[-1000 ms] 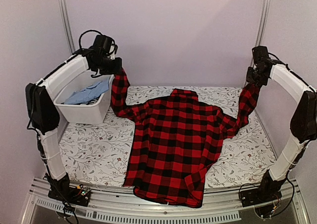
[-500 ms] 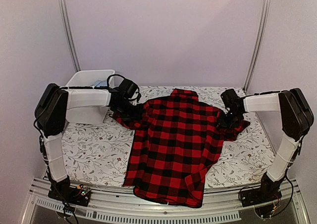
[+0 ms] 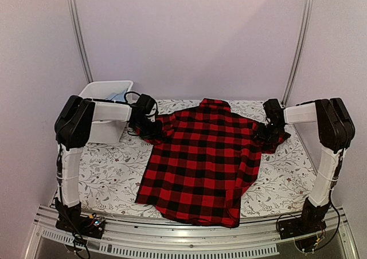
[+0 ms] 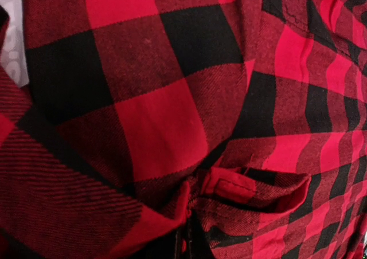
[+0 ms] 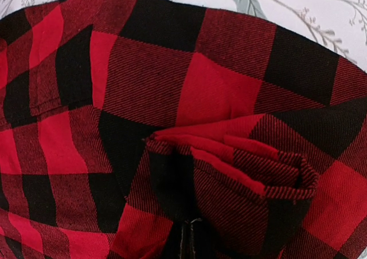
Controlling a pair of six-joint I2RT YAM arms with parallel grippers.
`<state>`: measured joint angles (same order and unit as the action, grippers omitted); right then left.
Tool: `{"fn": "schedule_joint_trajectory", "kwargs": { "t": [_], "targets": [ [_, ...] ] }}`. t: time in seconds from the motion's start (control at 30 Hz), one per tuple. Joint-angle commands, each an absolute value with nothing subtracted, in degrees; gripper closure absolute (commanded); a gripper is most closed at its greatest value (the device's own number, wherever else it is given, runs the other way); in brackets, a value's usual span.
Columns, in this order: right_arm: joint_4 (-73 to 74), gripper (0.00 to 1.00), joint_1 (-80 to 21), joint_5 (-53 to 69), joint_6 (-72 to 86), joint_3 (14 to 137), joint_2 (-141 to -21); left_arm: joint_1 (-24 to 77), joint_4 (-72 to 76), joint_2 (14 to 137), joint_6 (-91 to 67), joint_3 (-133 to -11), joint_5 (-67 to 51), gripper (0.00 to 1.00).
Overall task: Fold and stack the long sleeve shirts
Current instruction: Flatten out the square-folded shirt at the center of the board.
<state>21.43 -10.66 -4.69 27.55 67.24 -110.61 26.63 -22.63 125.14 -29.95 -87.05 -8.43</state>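
The folding is barely begun. One red-and-black checked shirt lies spread on the table, just to the right of the white bin. Its collar is at the far end, about level with the bin, and its hem is towards the arm bases. The body lies spread out, but its right side is rumpled and folded over towards the hem. Both sleeves are bunched up at the shoulders, and neither is laid across the back. By my reckoning the sleeve folds, the body fold and the stacking are all left to do. No folded pile shows anywhere. A blue cloth lies inside the bin, but what it is cannot be told.

Both arms reach low and inward, forearms close to level, wrists down at the cloth. The left gripper sits on the shoulder nearest the bin, just beside the bin's right wall. The right gripper sits on the opposite shoulder, well apart from the bin, with the whole shirt between.

In both wrist views checked cloth fills most of the frame and leaves just the fingertips showing. Its folds gather to a tight pinch at the bottom centre, so I judge each gripper to be closed on a bunch of sleeve, with no visible gap.
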Motion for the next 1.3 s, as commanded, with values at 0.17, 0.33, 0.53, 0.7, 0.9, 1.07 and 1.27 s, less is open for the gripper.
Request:
{"fn": "schedule_joint_trajectory", "kwargs": {
  "t": [0.17,0.33,0.53,0.7,0.9,1.07,1.27],
  "targets": [
    [31.3,0.92,-5.9,-9.3,20.0,83.9,-123.4,21.6,-29.8,132.6,-27.2,-94.3,-3.1,1.00],
    [33.9,0.78,-4.7,-11.3,17.9,87.5,-124.6,21.4,-30.3,132.7,-26.7,-94.9,-3.1,1.00],
    [32.8,0.73,-1.6,-10.5,16.9,84.4,-123.0,21.4,-30.4,132.6,-26.2,-95.1,-3.0,1.00],
    [32.0,0.72,-0.4,-9.8,15.7,86.8,-125.2,21.4,-30.7,132.3,-25.5,-96.1,-3.6,1.00],
    [34.0,0.70,-0.4,-8.5,12.7,96.3,-131.5,21.5,-31.7,131.7,-24.5,-97.5,-4.7,0.95],
    [35.2,0.65,-0.4,-7.8,11.4,98.6,-132.2,22.0,-32.0,129.9,-23.3,-97.9,-5.3,0.81],
    [38.7,0.49,-0.5,-7.7,9.6,104.1,-132.5,23.6,-32.9,126.9,-22.0,-98.9,-4.5,0.66]
  ]
}}
